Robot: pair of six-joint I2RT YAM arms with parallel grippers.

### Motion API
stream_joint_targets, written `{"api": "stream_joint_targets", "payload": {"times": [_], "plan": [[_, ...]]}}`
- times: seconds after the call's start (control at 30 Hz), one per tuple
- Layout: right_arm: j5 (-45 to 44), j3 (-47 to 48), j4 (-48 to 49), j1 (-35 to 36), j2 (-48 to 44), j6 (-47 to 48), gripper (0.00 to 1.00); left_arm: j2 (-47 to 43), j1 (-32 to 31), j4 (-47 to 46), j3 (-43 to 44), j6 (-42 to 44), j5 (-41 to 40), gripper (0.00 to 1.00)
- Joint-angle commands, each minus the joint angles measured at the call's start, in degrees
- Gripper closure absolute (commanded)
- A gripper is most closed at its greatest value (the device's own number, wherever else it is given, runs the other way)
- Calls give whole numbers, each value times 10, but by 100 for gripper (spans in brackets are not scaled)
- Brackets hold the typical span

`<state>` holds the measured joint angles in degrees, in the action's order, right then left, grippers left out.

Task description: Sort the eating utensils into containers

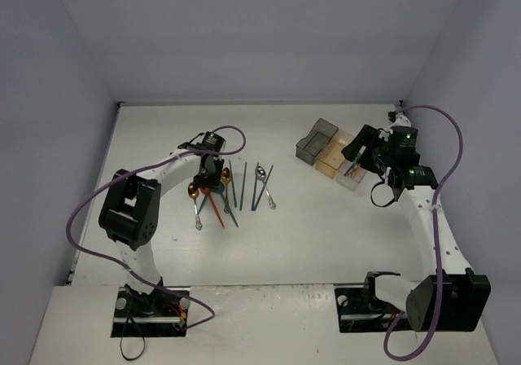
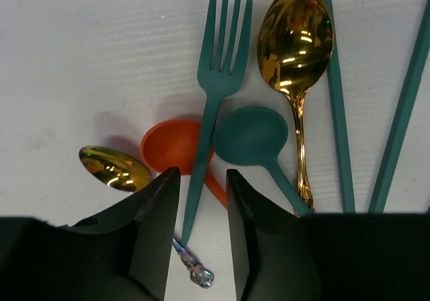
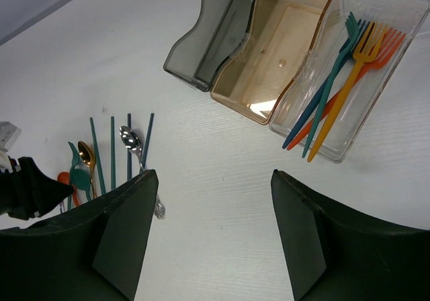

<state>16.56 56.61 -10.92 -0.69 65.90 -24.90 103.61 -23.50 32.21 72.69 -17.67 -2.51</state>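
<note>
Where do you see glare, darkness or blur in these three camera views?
Left wrist: hot glints on the gold spoon; the left tool is a dark, underexposed mass along the bottom. Right wrist: sharp, with a bright patch at the near end of the orange-tan bin. Top external: soft, even light, faint shadows, utensils tiny.

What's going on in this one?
Cutlery sorting, partway through. The left claw is open and low over the loose utensils, its fingers straddling the handle of a teal fork without having closed on it. A gold spoon and a teal spoon lie right beside it. The right claw is open and empty, above the clear bin, which holds forks in teal, orange and red. The smoky grey bin and the tan bin look empty.
</note>
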Motion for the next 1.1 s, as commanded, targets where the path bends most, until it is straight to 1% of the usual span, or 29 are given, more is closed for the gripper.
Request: {"api": "stream_joint_targets", "payload": {"times": [0.0,0.2,0.33,0.43,0.47,0.6,0.8,0.97,1.07], "plan": [[6,-12,20,3,-21,14,34,13,6,-29,44,47,11,71],[-2,-17,19,3,-28,17,34,42,17,-26,63,56,12,73],[-3,-12,19,3,-23,18,34,56,20,-22,70,55,16,79],[-6,-10,20,3,-19,19,34,60,20,-21,70,52,19,85],[-6,-9,20,3,-17,19,34,58,20,-20,70,50,21,89],[-6,-6,20,3,-15,19,34,48,20,-19,65,43,25,99],[-7,5,20,4,-16,28,34,16,20,1,75,35,23,100],[3,21,19,35,-19,39,34,-28,20,29,100,12,11,100],[7,38,20,60,-19,45,34,-51,20,53,123,-20,6,100]]}}
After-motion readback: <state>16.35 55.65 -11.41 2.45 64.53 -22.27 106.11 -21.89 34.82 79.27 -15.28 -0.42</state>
